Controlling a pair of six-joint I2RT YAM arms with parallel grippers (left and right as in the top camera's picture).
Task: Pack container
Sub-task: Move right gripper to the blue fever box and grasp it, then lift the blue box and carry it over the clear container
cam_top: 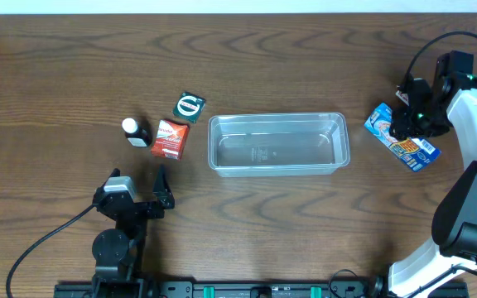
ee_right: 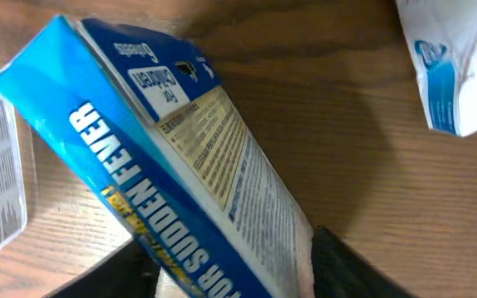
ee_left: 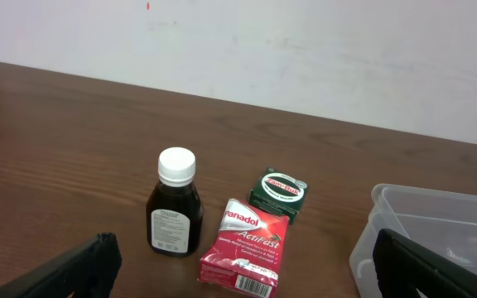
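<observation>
Blue box [cam_top: 400, 139] between the closing fingers of the right end effector [cam_top: 406, 124]; the left end effector [cam_top: 137, 185] gapes wide, holding nothing.
Just beyond the left one: brown bottle [cam_top: 137, 131], red packet [cam_top: 170, 138], green tin [cam_top: 189, 107]. The clear container [cam_top: 276, 117] sits mid-desk [cam_top: 272, 50].

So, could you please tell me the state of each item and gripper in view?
container: empty, no lid.
bottle: upright, cap on.
red packet: lying flat.
green packet: lying flat.
blue box: within the right gripper, grip unclear.
left gripper: open, empty.
</observation>
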